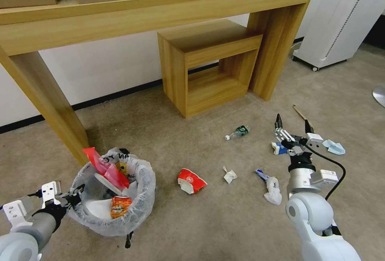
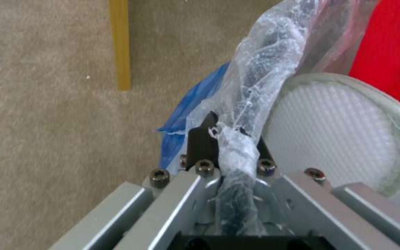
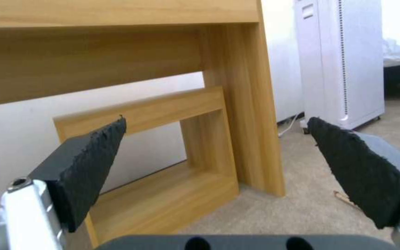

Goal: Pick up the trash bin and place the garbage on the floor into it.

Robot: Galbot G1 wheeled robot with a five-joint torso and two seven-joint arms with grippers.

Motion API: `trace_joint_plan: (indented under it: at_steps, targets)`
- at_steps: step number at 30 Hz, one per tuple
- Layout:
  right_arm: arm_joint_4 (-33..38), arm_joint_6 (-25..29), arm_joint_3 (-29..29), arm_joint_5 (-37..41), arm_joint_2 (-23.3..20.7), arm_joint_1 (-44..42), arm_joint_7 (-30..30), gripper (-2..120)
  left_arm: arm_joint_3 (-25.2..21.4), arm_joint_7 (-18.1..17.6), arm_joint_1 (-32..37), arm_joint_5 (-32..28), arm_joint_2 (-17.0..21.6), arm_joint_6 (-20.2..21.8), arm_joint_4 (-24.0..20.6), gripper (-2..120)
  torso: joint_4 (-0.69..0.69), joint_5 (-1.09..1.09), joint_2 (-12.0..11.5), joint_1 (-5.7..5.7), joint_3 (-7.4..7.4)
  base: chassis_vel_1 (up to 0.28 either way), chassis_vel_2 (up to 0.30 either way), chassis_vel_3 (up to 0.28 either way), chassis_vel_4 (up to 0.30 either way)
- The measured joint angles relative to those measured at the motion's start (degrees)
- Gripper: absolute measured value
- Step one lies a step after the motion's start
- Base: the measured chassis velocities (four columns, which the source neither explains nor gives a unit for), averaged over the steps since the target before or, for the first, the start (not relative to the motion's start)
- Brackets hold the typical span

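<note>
the left gripper (image 1: 76,197) is pinched onto the bagged rim of the trash bin (image 1: 136,209), its fingers (image 2: 203,140) pressed together on the crinkled plastic liner, low at the robot's left side. the bin stands on the floor (image 1: 168,229) just in front of the left leg of the long wooden desk (image 1: 44,88). inside it lie a red plastic bag (image 1: 105,168), a white slipper (image 2: 334,128) and an orange wrapper (image 1: 120,206).

the right gripper (image 1: 292,125) hangs above the carpet on the robot's right, its two black pads (image 3: 86,166) spread wide apart with nothing between them, pointing toward the small wooden stool (image 1: 208,64) under the desk.

litter lies scattered on the carpet between the two arms: a red and white wrapper (image 1: 191,181), a small scrap of white paper (image 1: 229,176), a green-labelled bottle (image 1: 238,132), a crumpled white and blue piece (image 1: 271,186). just beside the right gripper are a blue-white carton (image 1: 277,148), a blue mask (image 1: 334,146) and a wooden stick (image 1: 299,112).
</note>
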Motion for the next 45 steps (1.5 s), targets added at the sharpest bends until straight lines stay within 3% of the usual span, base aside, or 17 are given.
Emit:
trace_joint_plan:
  at_steps: [6, 9, 12, 19, 23, 27, 29, 31, 33, 35, 37, 39, 41, 42, 45]
  targets:
    - [-0.1, 1.0, -0.8, -0.2, -0.4, 0.0, 0.3, 100, 0.2, -0.1, -0.2, 0.3, -0.7, -0.5, 0.0, 0, 0.00, 0.00, 0.0, 0.01, 0.02, -0.166, 0.173, 0.172, -0.168]
    - [0.5, -2.6, -2.8, 1.7, -1.4, -0.2, 2.6, 100, 0.4, -0.2, -0.3, 0.5, -0.9, -0.6, -0.1, 0, 0.00, 0.00, 0.0, 0.01, 0.04, -0.136, 0.149, 0.093, -0.117]
    - [0.6, -11.3, -6.6, 4.5, -4.2, -0.5, 6.0, 100, 0.7, -0.2, -0.3, 0.9, -1.2, -0.7, -0.1, 0, 0.00, 0.01, 0.0, 0.01, 0.03, -0.013, 0.024, 0.019, -0.033]
    - [-0.1, -18.5, -11.7, 8.2, -8.9, 0.2, 8.2, 100, 0.8, -0.2, -0.4, 1.1, -1.6, -0.7, -0.1, 0, 0.01, -0.02, 0.0, 0.01, 0.00, 0.010, -0.015, -0.009, 0.007]
    - [-1.4, -23.8, -17.6, 14.6, -13.6, 2.5, 10.7, 100, 0.9, -0.2, -0.6, 1.3, -1.9, -0.8, -0.1, 0, 0.01, 0.02, 0.0, 0.00, 0.00, 0.000, 0.000, 0.000, 0.000]
    - [-1.7, -27.4, -20.2, 18.4, -15.6, 3.8, 11.5, 100, 1.0, -0.2, -0.7, 1.4, -2.1, -0.9, 0.0, 0, 0.00, 0.01, 0.0, 0.01, 0.00, 0.000, 0.000, 0.000, 0.000]
    - [-1.9, -33.8, -25.6, 25.1, -18.6, 7.6, 13.9, 100, 1.1, -0.2, -0.9, 1.8, -2.6, -1.2, 0.2, 0, 0.01, 0.01, 0.0, 0.01, 0.00, 0.000, 0.000, 0.000, 0.000]
    - [-2.0, -35.8, -27.0, 26.6, -19.3, 8.8, 14.2, 100, 1.1, -0.2, -1.1, 1.9, -2.7, -1.2, 0.3, 0, 0.01, 0.01, 0.0, 0.01, 0.01, 0.000, 0.000, 0.000, 0.000]
    - [-2.4, -43.2, -30.8, 32.6, -21.3, 13.2, 15.8, 100, 1.7, -0.2, -1.9, 2.4, -2.9, -1.3, 1.0, 0, 0.01, 0.01, 0.0, 0.01, 0.00, 0.000, 0.000, 0.000, 0.000]
    - [-2.4, -44.6, -31.4, 33.8, -21.7, 14.0, 16.1, 100, 1.9, -0.3, -2.2, 2.4, -2.9, -1.3, 1.2, 0, 0.01, 0.00, 0.0, 0.01, 0.01, 0.000, 0.000, 0.000, 0.000]
    - [-3.8, -51.4, -37.0, 38.3, -23.8, 19.7, 16.1, 100, 2.6, -0.6, -2.9, 2.9, -3.2, -1.4, 1.9, 0, -0.01, 0.01, 0.0, 0.01, 0.01, 0.000, 0.000, 0.000, 0.000]
    - [-4.3, -51.9, -38.3, 38.6, -24.0, 20.8, 16.1, 100, 2.6, -0.6, -2.9, 3.0, -3.5, -1.5, 1.9, 0, -0.01, 0.01, 0.0, 0.01, 0.01, 0.000, 0.000, 0.000, 0.000]
    - [-7.0, -53.0, -46.1, 39.4, -23.6, 27.3, 16.0, 100, 2.6, -0.5, -3.0, 3.6, -4.7, -1.8, 2.0, 0, 0.00, 0.00, 0.0, 0.01, 0.01, 0.000, 0.000, 0.000, 0.000]
    - [-7.0, -53.0, -46.1, 39.4, -23.6, 27.3, 16.0, 100, 2.6, -0.5, -3.0, 3.6, -4.7, -1.8, 2.0, 0, 0.00, 0.00, 0.0, 0.01, 0.01, 0.000, 0.000, 0.000, 0.000]
    - [-12.1, -53.0, -53.6, 36.8, -21.2, 33.3, 14.4, 100, 2.5, -0.4, -3.4, 3.7, -5.2, -2.0, 2.2, 0, 0.02, 0.00, 0.0, 0.01, 0.01, 0.000, 0.000, 0.000, 0.000]
